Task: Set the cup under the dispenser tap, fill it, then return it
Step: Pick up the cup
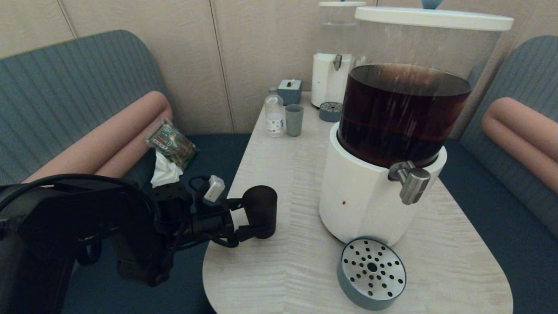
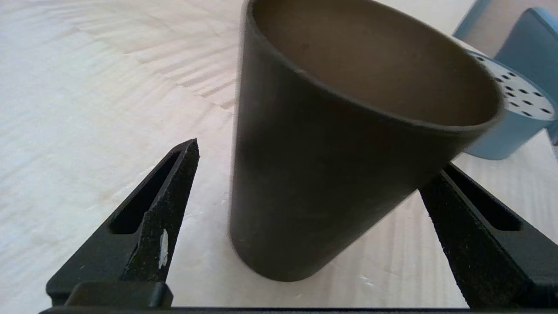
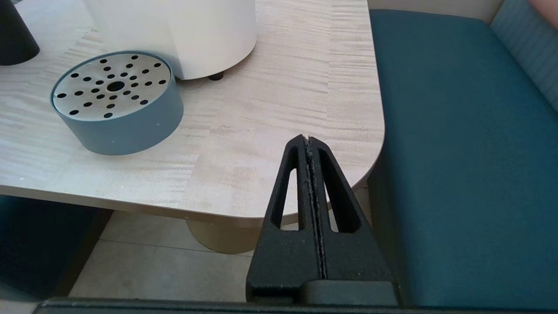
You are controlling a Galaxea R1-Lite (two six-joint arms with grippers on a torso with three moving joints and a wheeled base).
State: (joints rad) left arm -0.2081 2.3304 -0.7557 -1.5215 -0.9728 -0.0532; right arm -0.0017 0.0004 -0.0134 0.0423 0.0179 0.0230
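Note:
The matte black-brown cup point(image 1: 260, 209) stands upright on the pale wood table point(image 1: 283, 174), near its left edge. My left gripper point(image 1: 250, 218) is open and straddles the cup point(image 2: 327, 152). One finger point(image 2: 174, 187) is clearly apart from the cup's wall; the other finger point(image 2: 471, 226) sits close beside it. The steel dispenser tap point(image 1: 412, 181) juts from the white-based dispenser point(image 1: 362, 192) of dark liquid, to the right of the cup. The cup's inside looks empty. My right gripper point(image 3: 307, 139) is shut on nothing, hanging off the table's near right corner.
A round blue drip tray point(image 1: 371, 272) with a perforated steel top lies before the dispenser, below the tap. At the back stand a clear-liquid dispenser point(image 1: 333, 74), a grey-blue tumbler point(image 1: 294, 120), a bottle point(image 1: 274, 114) and a small blue box point(image 1: 290, 90). Blue benches flank the table.

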